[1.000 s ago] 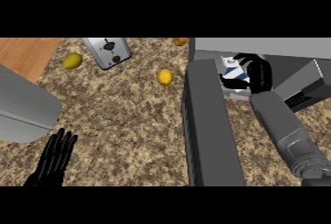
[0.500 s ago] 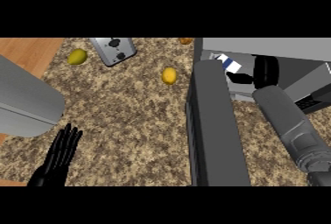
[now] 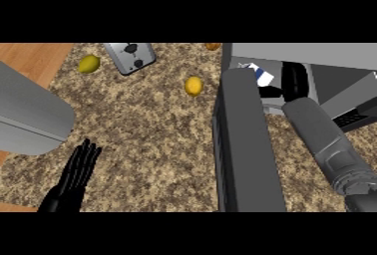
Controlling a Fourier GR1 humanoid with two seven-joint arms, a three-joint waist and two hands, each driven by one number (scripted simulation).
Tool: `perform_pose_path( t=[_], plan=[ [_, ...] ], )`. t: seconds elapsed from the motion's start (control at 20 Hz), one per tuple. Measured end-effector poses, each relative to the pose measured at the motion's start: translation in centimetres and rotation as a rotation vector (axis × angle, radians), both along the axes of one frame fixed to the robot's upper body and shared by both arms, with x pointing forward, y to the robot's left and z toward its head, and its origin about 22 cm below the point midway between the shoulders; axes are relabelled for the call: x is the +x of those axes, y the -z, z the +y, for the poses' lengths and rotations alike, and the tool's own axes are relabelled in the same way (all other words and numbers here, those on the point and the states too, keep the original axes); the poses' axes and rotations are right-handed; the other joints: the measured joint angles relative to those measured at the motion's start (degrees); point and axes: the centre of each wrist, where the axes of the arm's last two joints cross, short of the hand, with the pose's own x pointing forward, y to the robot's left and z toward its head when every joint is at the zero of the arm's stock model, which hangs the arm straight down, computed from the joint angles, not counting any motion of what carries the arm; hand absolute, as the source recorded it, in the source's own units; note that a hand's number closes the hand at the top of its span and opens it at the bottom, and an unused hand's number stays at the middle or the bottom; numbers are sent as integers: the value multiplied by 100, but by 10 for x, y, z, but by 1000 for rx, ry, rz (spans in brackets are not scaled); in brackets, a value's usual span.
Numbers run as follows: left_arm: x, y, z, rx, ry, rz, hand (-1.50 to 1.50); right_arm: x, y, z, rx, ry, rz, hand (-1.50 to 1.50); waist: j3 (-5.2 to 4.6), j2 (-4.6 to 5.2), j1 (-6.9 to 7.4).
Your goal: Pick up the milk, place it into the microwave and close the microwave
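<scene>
The left hand [image 3: 74, 177] is resting low at the view's left, fingers straight, holding nothing. The open microwave door [image 3: 247, 144] is standing edge-on over the table [image 3: 147, 124]. Farther off, the right hand [image 3: 293, 82] is reaching inside the microwave [image 3: 338, 60], fingers clear of the milk [image 3: 258, 74]. Two lemons [image 3: 194, 85] are lying beyond.

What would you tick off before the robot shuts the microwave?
1. Milk carton inside the microwave: ok.
2. Carton resting on the microwave floor: cannot tell.
3. Right hand beside the carton, fingers clear of it: ok.
4. Microwave door open wide: ok.
5. Right forearm out of the door's path: not ok, it reaches through the opening.
6. Left hand open over the counter, away from the door: ok.
</scene>
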Motion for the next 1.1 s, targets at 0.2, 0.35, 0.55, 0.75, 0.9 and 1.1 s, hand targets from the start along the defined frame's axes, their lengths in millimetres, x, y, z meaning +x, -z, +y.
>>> perform_pose_path(
  t=[0.2,0.35,0.55,0.75,0.9,1.1],
  plan=[
    [-1,1,-1,-12,13,-6,-150,-3,5,3,62,-60,2,-150,-1,-27,-40],
    [-1,2,-7,-24,20,-11,-150,-5,10,5,120,-94,-5,-150,-2,-50,-97],
    [-1,3,-10,-27,34,-8,-150,-12,19,-1,205,-117,-1,-150,-5,-82,-186],
    [-1,3,-13,-25,38,-11,-150,-24,36,-11,283,-133,9,-150,-8,-124,-274],
    [3,3,-15,-20,44,-14,-150,-37,54,-14,337,-145,14,-150,-10,-144,-332],
    [3,4,-26,-17,53,-11,-150,-50,69,-22,384,-156,27,-150,-14,-177,-394]
  ],
)
